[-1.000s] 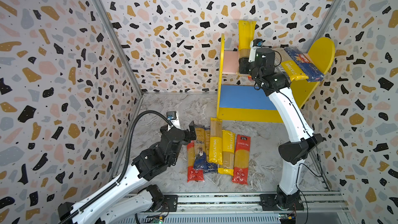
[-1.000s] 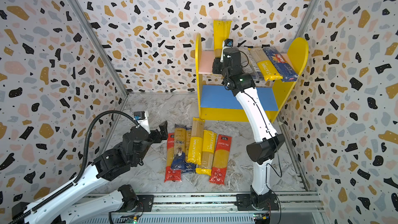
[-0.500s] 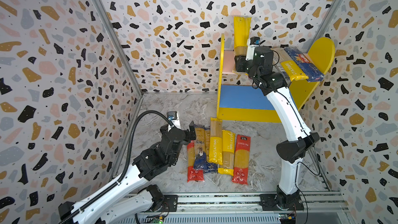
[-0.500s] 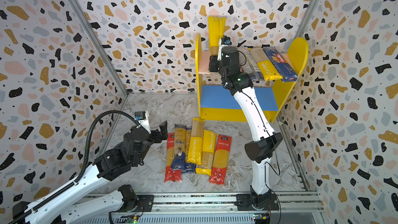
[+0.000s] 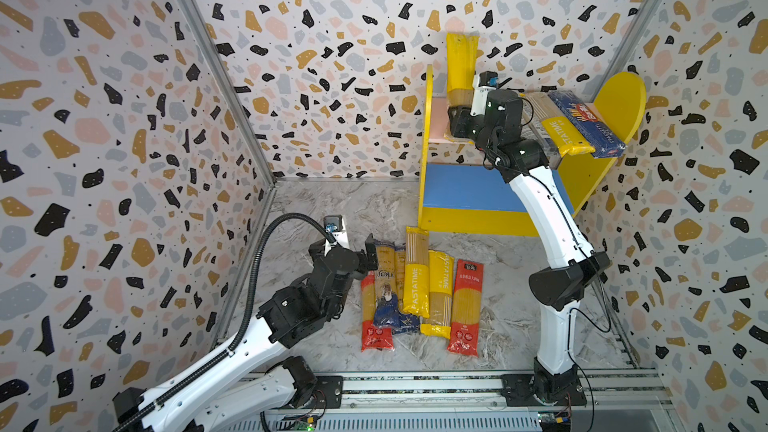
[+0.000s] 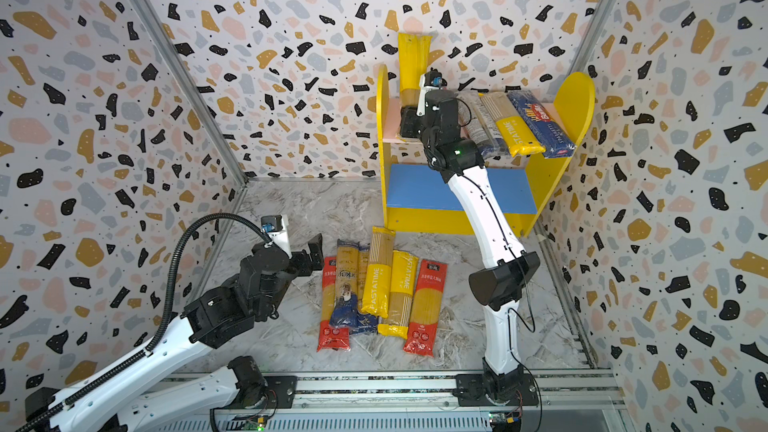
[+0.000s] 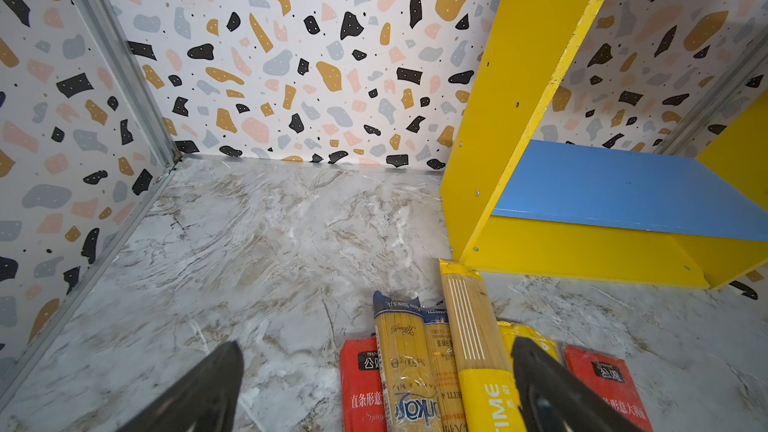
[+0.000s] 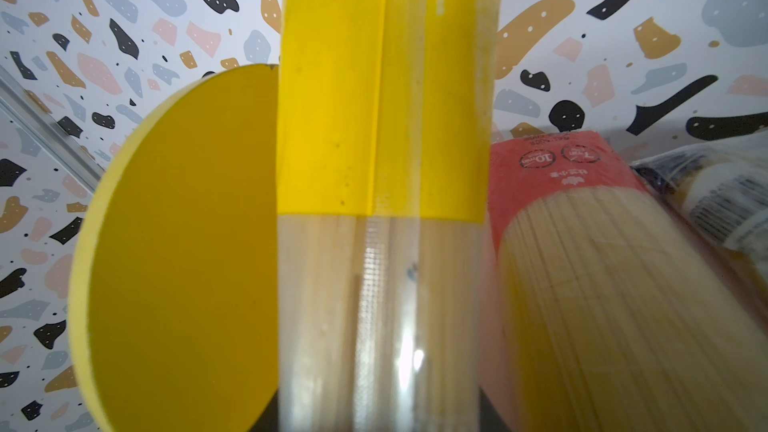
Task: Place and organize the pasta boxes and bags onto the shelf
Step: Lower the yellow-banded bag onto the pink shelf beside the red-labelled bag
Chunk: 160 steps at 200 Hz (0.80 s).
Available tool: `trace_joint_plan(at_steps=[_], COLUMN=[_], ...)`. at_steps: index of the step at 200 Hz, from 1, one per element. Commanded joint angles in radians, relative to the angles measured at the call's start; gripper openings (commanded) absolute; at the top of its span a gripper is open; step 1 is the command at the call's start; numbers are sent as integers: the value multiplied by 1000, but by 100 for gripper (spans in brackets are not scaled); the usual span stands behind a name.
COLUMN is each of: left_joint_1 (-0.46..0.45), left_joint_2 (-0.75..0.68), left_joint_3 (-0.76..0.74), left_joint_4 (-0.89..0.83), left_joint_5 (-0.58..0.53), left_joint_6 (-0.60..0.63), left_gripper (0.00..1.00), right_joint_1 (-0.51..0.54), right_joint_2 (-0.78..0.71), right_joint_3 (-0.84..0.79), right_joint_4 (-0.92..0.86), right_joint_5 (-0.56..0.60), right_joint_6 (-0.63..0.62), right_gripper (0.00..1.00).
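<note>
A two-armed robot works in a booth with speckled walls. A small shelf (image 5: 619, 97) with yellow sides stands at the back right of the marble-look floor (image 5: 332, 209).

The right pincer (image 5: 456, 123) is pinching a pasta pack (image 5: 461, 64) low on its clear part. The pack stands steeply on end over the left end of the pink upper board (image 5: 435, 118), just beside the shelf's left side panel. Its yellow end is high above the shelf. In the right wrist view a red pack (image 8: 582, 251) lies right next to it. More packs lie side by side toward the board's right end, among them a yellow one (image 5: 562, 135) and a dark blue one (image 5: 587, 122) at the right edge. The blue lower board (image 5: 465, 189) shows nothing on it where visible.

The left pincer (image 6: 311, 254) is spread wide and holds nothing. It is poised just beside the left edge of a row of packs (image 5: 419, 288) lying on the floor in front of the shelf.

The step in hand appears to be setting the held pack on the upper board. The next move likely calls for keeping it on end in the gap between the side panel and the red pack, then letting go without nudging its neighbours.
</note>
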Motion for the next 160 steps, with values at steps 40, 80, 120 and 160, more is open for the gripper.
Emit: trace_joint_plan(at_steps=[40, 80, 120, 160], left_joint_1=[3, 3, 3, 3], left_joint_2=[7, -5, -20, -35], left_joint_3=[-7, -13, -22, -31], left_joint_4=[50, 46, 45, 40], left_joint_5=[-9, -10, -10, -12], left_joint_6=[20, 15, 9, 4], left_gripper=[99, 99, 99, 100], right_joint_1=[8, 19, 29, 41], right_joint_2=[-35, -42, -50, -50], right_joint_3=[63, 63, 61, 57], right_joint_4=[127, 121, 113, 102], right_joint_5=[-6, -1, 5, 20], right_joint_6=[0, -2, -8, -13], right_gripper=[32, 35, 36, 41])
